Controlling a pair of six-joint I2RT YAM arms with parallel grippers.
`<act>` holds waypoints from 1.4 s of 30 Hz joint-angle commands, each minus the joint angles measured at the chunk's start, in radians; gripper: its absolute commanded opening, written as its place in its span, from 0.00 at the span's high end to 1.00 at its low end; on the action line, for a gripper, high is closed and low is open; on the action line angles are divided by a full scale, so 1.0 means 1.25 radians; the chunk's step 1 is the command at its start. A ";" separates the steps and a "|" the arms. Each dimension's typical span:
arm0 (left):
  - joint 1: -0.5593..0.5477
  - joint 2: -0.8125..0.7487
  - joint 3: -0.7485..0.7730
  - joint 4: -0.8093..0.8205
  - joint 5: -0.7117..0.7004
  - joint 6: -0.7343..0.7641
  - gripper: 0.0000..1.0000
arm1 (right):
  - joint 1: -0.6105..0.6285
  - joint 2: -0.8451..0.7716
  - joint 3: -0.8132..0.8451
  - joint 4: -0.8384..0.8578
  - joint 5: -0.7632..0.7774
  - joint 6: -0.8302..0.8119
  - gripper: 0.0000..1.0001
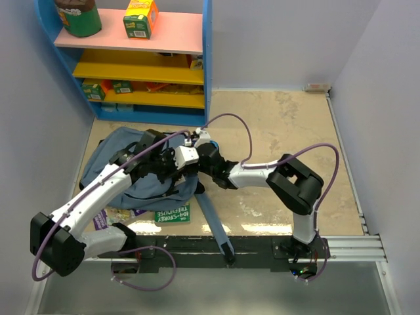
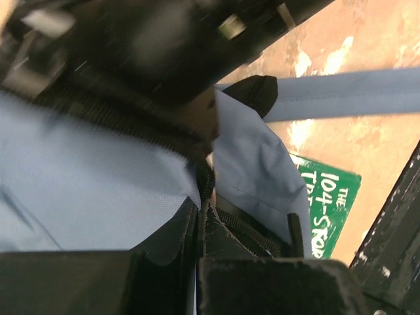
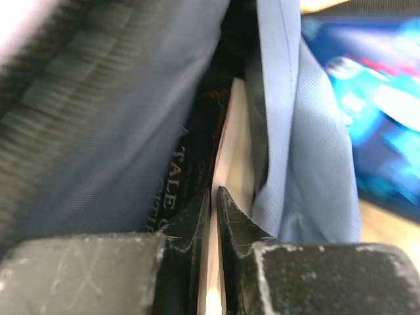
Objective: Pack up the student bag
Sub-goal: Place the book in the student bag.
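The slate-blue student bag (image 1: pixel 121 157) lies on the table's left side, with one long strap (image 1: pixel 213 220) trailing toward the near edge. Both grippers meet at its opening. My left gripper (image 2: pixel 199 216) is shut on the bag's black zipper edge (image 2: pixel 209 177), holding the fabric (image 2: pixel 79 190) up. My right gripper (image 3: pixel 214 197) reaches into the bag (image 3: pixel 289 131) and is slightly open at a book (image 3: pixel 197 131) with a dark cover, pale lettering and cream pages. From above, the left gripper (image 1: pixel 159 172) and right gripper (image 1: pixel 176 159) sit close together over the bag's right edge.
A green book (image 1: pixel 172 214) (image 2: pixel 328 197) lies flat by the bag's near edge, and another printed item (image 1: pixel 108 216) lies left of it. A blue shelf unit (image 1: pixel 141 65) with boxes and a jar stands behind the bag. A blurred glossy blue item (image 3: pixel 367 98) shows beyond the bag.
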 commanded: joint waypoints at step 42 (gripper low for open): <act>0.165 -0.015 0.071 0.234 -0.129 0.043 1.00 | 0.405 -0.078 -0.079 -0.018 0.188 -0.838 0.04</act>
